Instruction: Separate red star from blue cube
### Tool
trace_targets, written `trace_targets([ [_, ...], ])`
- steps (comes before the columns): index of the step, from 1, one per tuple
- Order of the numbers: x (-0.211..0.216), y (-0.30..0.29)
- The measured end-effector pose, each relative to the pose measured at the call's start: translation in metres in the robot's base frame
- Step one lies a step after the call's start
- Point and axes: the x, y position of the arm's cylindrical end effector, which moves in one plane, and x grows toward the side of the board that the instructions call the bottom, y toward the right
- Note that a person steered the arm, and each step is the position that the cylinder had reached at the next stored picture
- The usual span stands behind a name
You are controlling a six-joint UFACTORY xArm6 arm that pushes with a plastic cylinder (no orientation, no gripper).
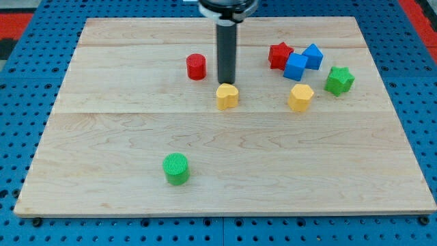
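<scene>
We see a pale wooden desk (225, 171) lying on a blue pegboard (20, 102), with our dark rod coming straight down from the top of the frame, close to the centre. My tip (226, 82) sits just above the yellow block (227, 96) in the frame, right at its far edge; we cannot tell whether it actually touches. There is no gripper on this arm, only the rod, so nothing is held. The red star (278, 55) lies in the upper right of the frame, and the blue cube (295, 67) sits just beside it, lower and to the right, the two touching or very nearly so. A second blue block (313, 56) presses against the cube on its upper right side, so these three form a tight cluster well to the right of my tip. Further right, near the cluster but apart from it, stands a green star (339, 80). Below the cube, a little apart, is a second yellow block (300, 97), roughly six-sided. A red cylinder (196, 66) stands left of the rod, near it but not touching. A green cylinder (176, 169) stands alone in the lower left of the frame, well apart from everything else
</scene>
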Motion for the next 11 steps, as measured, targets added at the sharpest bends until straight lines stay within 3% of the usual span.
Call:
trace_targets([
  [1,0.021,0.022],
  [2,0.055,-0.004],
  [3,0.042,-0.04],
  [4,0.039,0.002],
  [5,-0.02,0.045],
  [7,-0.02,0.097],
  [9,-0.04,0.08],
  [11,-0.076,0.129],
])
